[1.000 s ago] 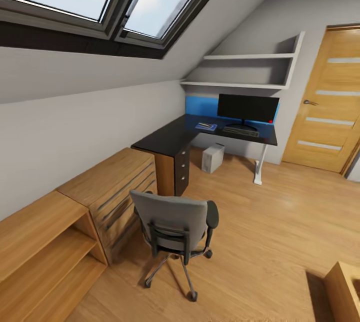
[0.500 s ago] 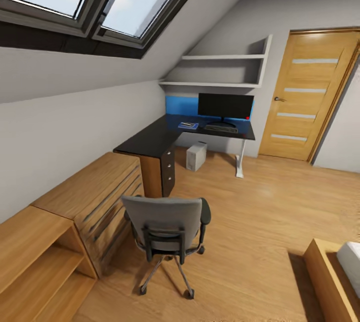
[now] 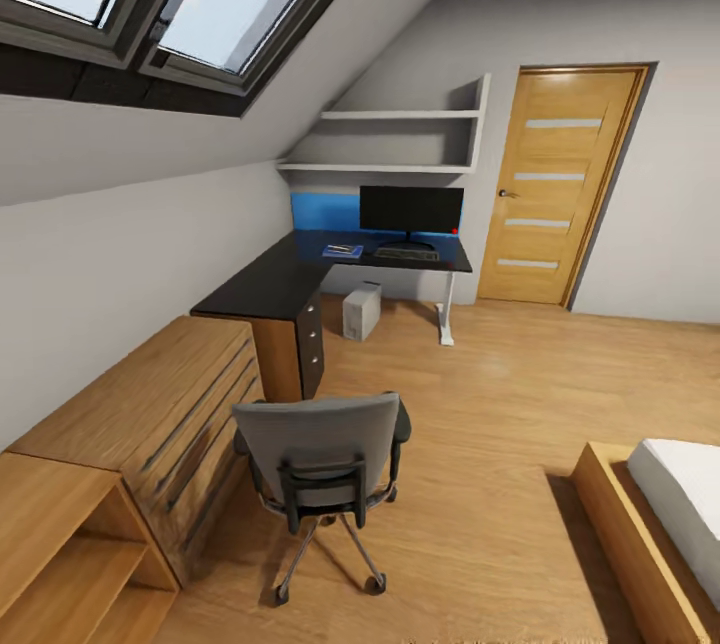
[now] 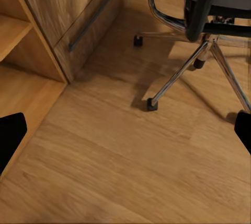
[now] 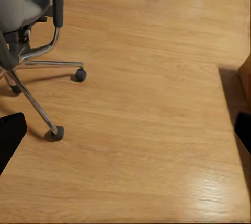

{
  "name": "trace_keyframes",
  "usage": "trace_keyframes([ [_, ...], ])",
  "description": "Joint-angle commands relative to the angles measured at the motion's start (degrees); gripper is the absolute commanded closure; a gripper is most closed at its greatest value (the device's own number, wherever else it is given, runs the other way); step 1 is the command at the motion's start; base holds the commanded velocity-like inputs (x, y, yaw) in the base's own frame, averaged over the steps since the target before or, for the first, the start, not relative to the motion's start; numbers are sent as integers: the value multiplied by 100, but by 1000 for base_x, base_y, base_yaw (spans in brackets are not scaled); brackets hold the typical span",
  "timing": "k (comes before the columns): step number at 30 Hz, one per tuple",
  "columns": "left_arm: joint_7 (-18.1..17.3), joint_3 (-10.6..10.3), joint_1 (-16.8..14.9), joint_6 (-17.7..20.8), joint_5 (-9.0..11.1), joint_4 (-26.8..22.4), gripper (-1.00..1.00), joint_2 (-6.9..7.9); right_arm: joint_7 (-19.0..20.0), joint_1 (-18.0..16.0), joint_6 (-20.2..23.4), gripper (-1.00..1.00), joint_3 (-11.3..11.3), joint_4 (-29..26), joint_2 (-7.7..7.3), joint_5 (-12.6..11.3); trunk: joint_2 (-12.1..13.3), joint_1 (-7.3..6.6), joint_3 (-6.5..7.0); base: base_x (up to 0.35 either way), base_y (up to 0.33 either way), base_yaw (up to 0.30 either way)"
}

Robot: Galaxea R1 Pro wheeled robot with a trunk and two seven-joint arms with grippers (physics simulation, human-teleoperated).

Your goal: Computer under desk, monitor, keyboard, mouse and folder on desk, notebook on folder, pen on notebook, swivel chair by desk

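Hanging above the light wood floor (image 4: 120, 151), the left claw (image 4: 125, 130) is spread wide with nothing between its black fingertips (image 4: 10, 132); the right claw (image 5: 125, 130) likewise gapes empty. Nearby stands the grey upholstered swivel chair (image 3: 320, 449), beside the wooden dresser (image 3: 150, 414). Farther off, the black tabletop (image 3: 270, 284) carries the black flat monitor (image 3: 411, 209), dark keyboard (image 3: 406, 253) and blue folder (image 3: 342, 250) along its far edge; the white computer tower (image 3: 361, 311) sits beneath.

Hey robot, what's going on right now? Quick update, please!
Both jaws open, holding nothing. Chair stands on the floor away from the desk; monitor on the desk, computer under it. Dresser sits left of the chair.
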Motion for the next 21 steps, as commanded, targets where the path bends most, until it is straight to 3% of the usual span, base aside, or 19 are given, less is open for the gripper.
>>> trace_keyframes([
  [1, 57, -48, -3, -7, 0, -4, -100, 0, -28, -8, -19, -100, -45, 12, 1, 62, -13, 4, -13, 0, 254, -300],
  [12, 55, -48, -3, -7, -4, -4, -100, -1, -28, -10, -19, -100, -39, 12, 5, 68, -13, 4, -13, 0, 129, -291],
  [21, 55, -53, -3, -7, -5, -5, -100, -3, -28, -11, -19, -100, -36, 12, 9, 70, -13, 4, -13, 0, 58, -116],
])
